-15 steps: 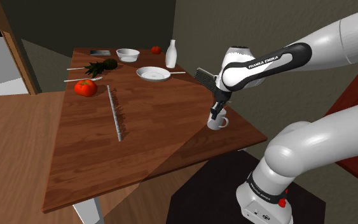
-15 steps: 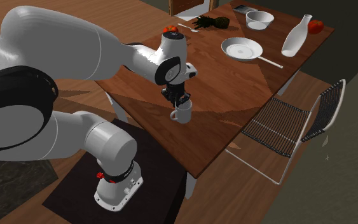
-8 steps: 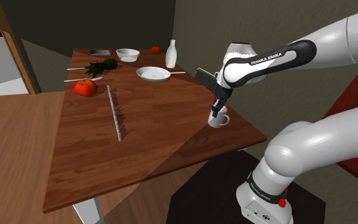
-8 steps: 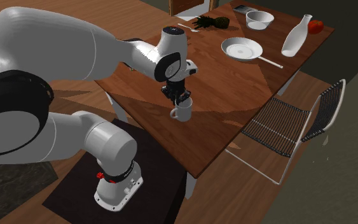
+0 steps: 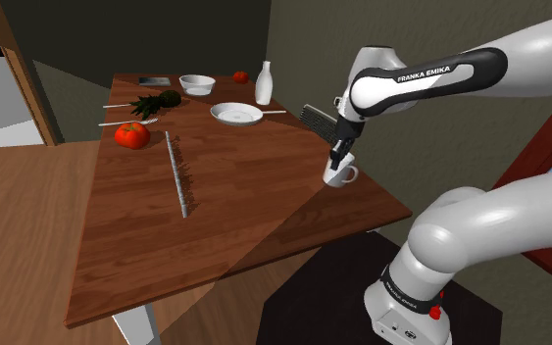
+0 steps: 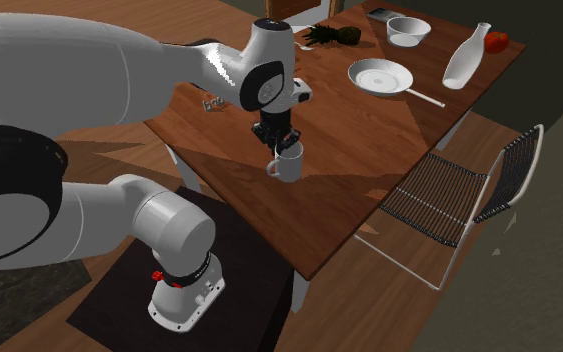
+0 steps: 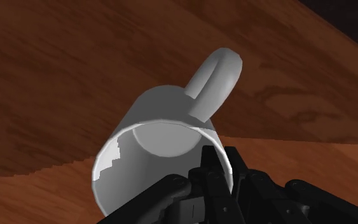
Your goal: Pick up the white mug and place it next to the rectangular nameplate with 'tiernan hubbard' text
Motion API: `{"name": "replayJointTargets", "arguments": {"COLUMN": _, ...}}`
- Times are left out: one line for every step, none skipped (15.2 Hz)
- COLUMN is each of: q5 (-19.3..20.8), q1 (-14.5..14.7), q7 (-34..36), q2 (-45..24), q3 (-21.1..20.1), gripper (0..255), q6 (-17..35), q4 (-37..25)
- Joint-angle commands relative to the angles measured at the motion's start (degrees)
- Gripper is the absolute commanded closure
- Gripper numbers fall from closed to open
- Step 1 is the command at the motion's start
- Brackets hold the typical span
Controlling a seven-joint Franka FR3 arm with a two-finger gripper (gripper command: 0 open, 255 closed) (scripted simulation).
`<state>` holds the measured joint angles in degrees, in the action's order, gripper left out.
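Observation:
The white mug (image 5: pixel 338 175) hangs tilted a little above the wooden table (image 5: pixel 264 196), near its edge closest to the stand. My gripper (image 5: pixel 339 157) is shut on the mug's rim from above. In the second exterior view the mug (image 6: pixel 286 165) hangs below the gripper (image 6: pixel 279 148), with its shadow on the wood beneath. The wrist view looks into the mug (image 7: pixel 165 133), with the gripper (image 7: pixel 219 175) clasping its wall and the handle pointing away. The nameplate (image 5: pixel 175 174) is a long thin grey strip standing on the table's middle, well toward the shoulder view's left of the mug.
At the table's far end lie a tomato (image 5: pixel 131 134), a pineapple (image 5: pixel 156 101), a white frying pan, a bowl (image 5: pixel 197 84) and a white bottle (image 5: pixel 264 83). A wire chair (image 6: pixel 449 200) stands by the table's side.
The gripper has risen with the mug, lifting it off the table and slightly toward the shoulder view's right. The arm's wrist moved up with it.

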<state>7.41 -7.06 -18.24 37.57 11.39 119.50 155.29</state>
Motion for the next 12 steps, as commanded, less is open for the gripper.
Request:
{"name": "replayJointTargets", "arguments": {"q5": -0.13, "q1": 0.03, "q7": -0.03, "q2": 0.53, "q3": -0.16, "gripper": 255, "q6": -1.71, "q4": -1.14}}
{"name": "replayJointTargets", "arguments": {"q5": -0.20, "q1": 0.06, "q7": -0.03, "q2": 0.82, "q3": -0.25, "gripper": 255, "q6": -2.60, "q4": -1.75}}
{"name": "replayJointTargets", "arguments": {"q5": -0.27, "q1": 0.08, "q7": -0.03, "q2": 1.09, "q3": -0.34, "gripper": 255, "q6": -3.48, "q4": -2.36}}
{"name": "replayJointTargets", "arguments": {"q5": -0.34, "q1": 0.10, "q7": -0.03, "q2": 1.34, "q3": -0.44, "gripper": 255, "q6": -4.35, "q4": -2.98}}
{"name": "replayJointTargets", "arguments": {"q5": -0.41, "q1": 0.13, "q7": -0.03, "q2": 1.56, "q3": -0.53, "gripper": 255, "q6": -5.21, "q4": -3.62}}
{"name": "replayJointTargets", "arguments": {"q5": -0.48, "q1": 0.15, "q7": -0.03, "q2": 1.77, "q3": -0.62, "gripper": 255, "q6": -6.07, "q4": -4.26}}
{"name": "replayJointTargets", "arguments": {"q5": -0.55, "q1": 0.18, "q7": -0.04, "q2": 1.97, "q3": -0.71, "gripper": 255, "q6": -6.91, "q4": -4.92}}
{"name": "replayJointTargets", "arguments": {"q5": -0.62, "q1": 0.21, "q7": -0.04, "q2": 2.14, "q3": -0.79, "gripper": 255, "q6": -7.75, "q4": -5.58}}
{"name": "replayJointTargets", "arguments": {"q5": -0.69, "q1": 0.23, "q7": -0.05, "q2": 2.30, "q3": -0.88, "gripper": 255, "q6": -8.58, "q4": -6.25}}
{"name": "replayJointTargets", "arguments": {"q5": -0.76, "q1": 0.26, "q7": -0.05, "q2": 2.44, "q3": -0.96, "gripper": 255, "q6": -9.40, "q4": -6.94}}
{"name": "replayJointTargets", "arguments": {"q5": -0.83, "q1": 0.29, "q7": -0.06, "q2": 2.56, "q3": -1.05, "gripper": 255, "q6": -10.22, "q4": -7.63}}
{"name": "replayJointTargets", "arguments": {"q5": -0.90, "q1": 0.32, "q7": -0.06, "q2": 2.67, "q3": -1.13, "gripper": 255, "q6": -11.03, "q4": -8.33}}
